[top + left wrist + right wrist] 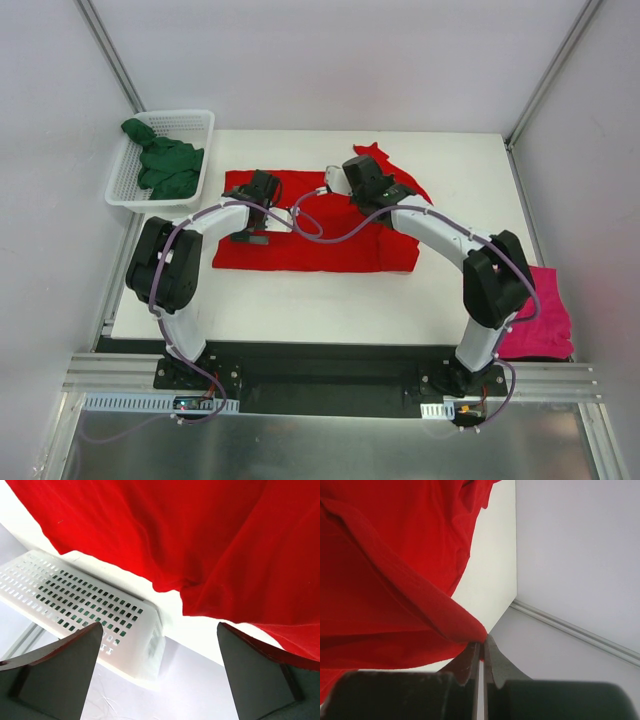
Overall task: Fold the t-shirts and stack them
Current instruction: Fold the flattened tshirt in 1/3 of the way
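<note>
Left claw spread wide, arm extended forward; right claw pinched shut, seemingly on red t-shirt.

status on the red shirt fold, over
Left gripper open over red t-shirt. Right gripper shut on its hem. Nothing in the way; green t-shirt in basket.

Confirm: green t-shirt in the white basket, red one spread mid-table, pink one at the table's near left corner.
Wrong side: the top external view shows the pink t-shirt at the near right corner. The green t-shirt in the white basket and the red t-shirt mid-table stand.
</note>
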### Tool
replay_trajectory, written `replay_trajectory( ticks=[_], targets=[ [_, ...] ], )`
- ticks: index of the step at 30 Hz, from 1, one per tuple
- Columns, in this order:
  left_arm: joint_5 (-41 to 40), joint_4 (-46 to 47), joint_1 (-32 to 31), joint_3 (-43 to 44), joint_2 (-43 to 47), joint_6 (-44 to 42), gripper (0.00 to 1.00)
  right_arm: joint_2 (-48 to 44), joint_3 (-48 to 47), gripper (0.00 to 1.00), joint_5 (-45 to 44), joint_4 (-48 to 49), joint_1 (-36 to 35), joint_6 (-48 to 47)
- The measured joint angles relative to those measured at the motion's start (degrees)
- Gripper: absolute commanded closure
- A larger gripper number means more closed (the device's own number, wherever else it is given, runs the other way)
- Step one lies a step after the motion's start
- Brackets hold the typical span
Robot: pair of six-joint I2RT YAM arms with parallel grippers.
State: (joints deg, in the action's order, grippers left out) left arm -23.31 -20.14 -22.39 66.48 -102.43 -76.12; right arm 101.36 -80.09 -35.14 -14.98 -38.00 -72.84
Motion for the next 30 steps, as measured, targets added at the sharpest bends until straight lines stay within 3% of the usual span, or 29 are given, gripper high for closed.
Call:
replay_trajectory(
  ticks=[3,6,7,10,16,20,24,30],
  targets=[
    [-0.46,0.0,0.0,0.0,0.07,0.02,0.01,0.74,-0.5,0.98,0.02,0.2,0.0,-0.15],
    [-0.98,-0.02,0.0,0.0,0.59,0.09,0.01,1.66,-1.03,0.56,0.02,0.35,0.0,-0.46],
    [-1.09,-0.02,0.0,0.0,0.92,0.2,0.01,1.95,-1.2,0.3,0.0,0.39,0.0,-0.55],
    [-1.29,-0.09,0.0,0.0,2.36,0.52,0.01,2.54,-1.33,0.0,-0.28,1.38,0.0,-1.53],
    [-1.27,-0.44,-0.2,-1.92,8.33,2.08,0.01,2.58,-1.44,0.0,-3.08,4.66,0.22,-3.48],
    [-1.18,-1.64,-0.96,-3.87,12.26,2.69,0.01,2.51,-6.58,0.0,-0.98,-6.1,0.55,3.08],
    [-0.2,-2.34,-1.31,-4.02,12.41,5.16,0.0,-0.35,-11.04,0.02,9.79,-21.35,1.16,15.26],
    [4.15,-6.12,-1.25,-1.95,8.63,14.88,0.01,-5.95,-4.46,0.14,26.45,-34.82,2.08,30.12]
  ],
)
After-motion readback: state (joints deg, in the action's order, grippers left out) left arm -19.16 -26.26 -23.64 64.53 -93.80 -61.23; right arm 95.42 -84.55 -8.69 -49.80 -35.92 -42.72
